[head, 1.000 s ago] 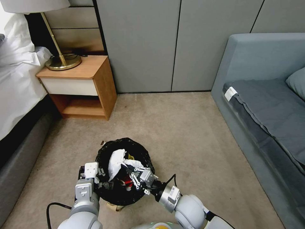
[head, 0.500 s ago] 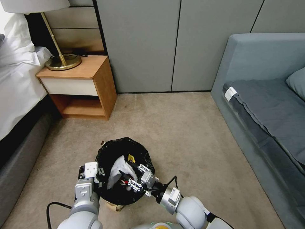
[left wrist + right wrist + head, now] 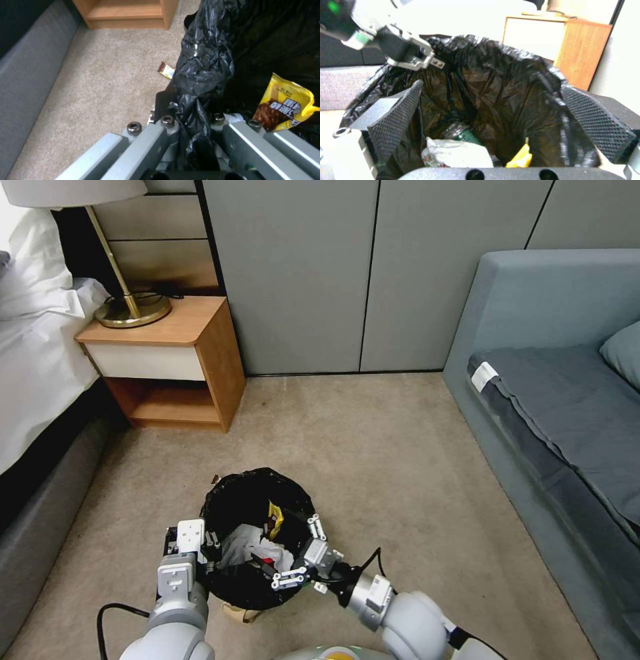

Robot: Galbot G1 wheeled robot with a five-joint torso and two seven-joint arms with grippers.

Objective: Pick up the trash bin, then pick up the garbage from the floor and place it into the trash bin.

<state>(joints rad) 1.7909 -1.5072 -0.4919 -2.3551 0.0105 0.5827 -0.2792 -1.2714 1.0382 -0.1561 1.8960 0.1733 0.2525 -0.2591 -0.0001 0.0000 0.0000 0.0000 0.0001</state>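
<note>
Clearly light, crinkly bin: left gripper pinches its lined rim; right gripper spread empty above tissue.

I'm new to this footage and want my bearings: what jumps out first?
The trash bin with its glossy black liner is held up off the carpet just before the robot, with white tissue and a yellow snack wrapper inside. The left hand is clamped on the bin's rim, while the right hand is spread open over the bin's mouth. A small wrapper lies on the carpet beside the bin.
</note>
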